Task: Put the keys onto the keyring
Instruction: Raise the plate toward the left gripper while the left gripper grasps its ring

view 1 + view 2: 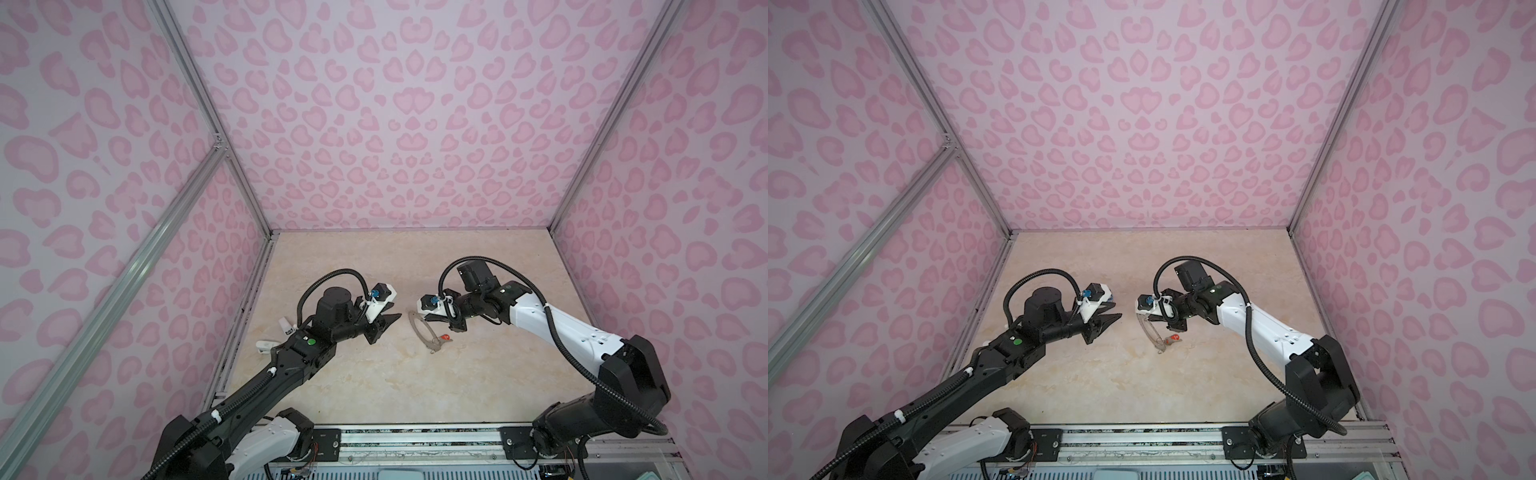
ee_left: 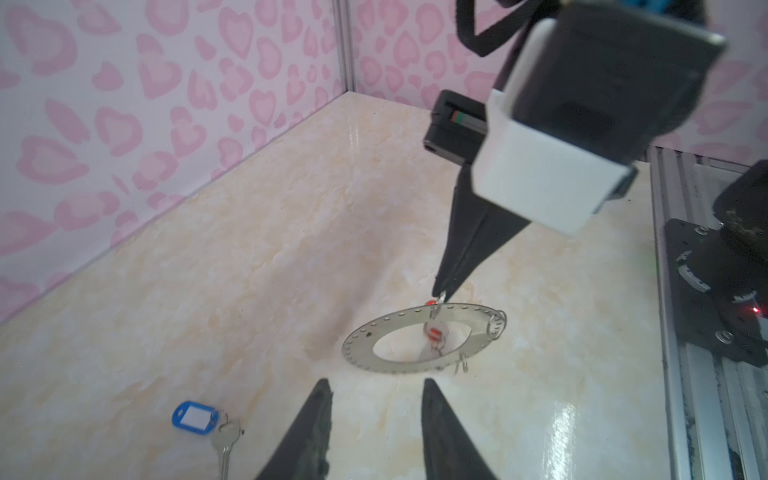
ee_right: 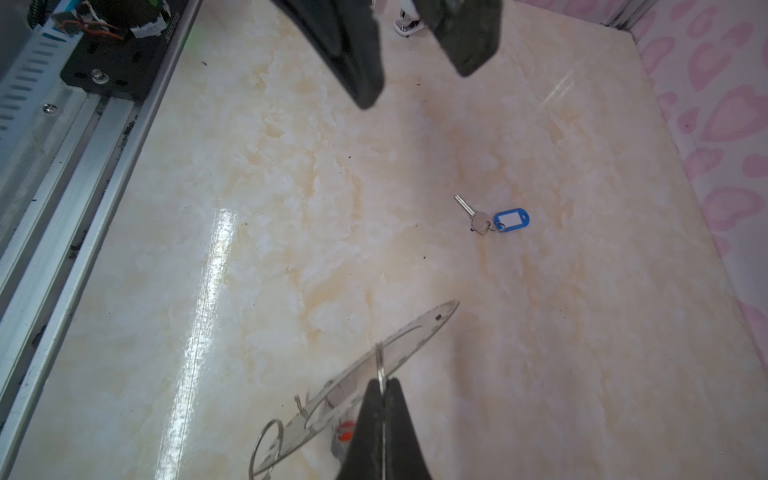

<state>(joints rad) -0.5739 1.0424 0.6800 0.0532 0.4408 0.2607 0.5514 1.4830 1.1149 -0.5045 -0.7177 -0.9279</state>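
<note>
**Q:** Identify the work surface.
**A:** The tabletop [image 1: 374, 386] is glossy and cream, with a marble pattern. The right wrist view shows a glare streak [image 3: 208, 291] and scattered dark specks [image 3: 203, 63] on it.

**Q:** Describe the enclosure.
**A:** There are three pale walls printed with pink heart-like blotches: back wall [image 1: 407, 116], left wall [image 1: 62, 166] and right wall [image 1: 685, 166]. An aluminium left post [image 1: 199, 83] and right post [image 1: 584, 166] stand at the back corners. A diagonal strut [image 1: 124, 278] crosses the left wall.

**Q:** What is at the front edge?
**A:** An aluminium rail [image 1: 415, 440] runs along the near edge.

**Q:** Are there any loose items?
**A:** A small white item [image 1: 286, 326] and a second white item [image 1: 264, 346] lie near the left edge. Their type cannot be determined.
</note>
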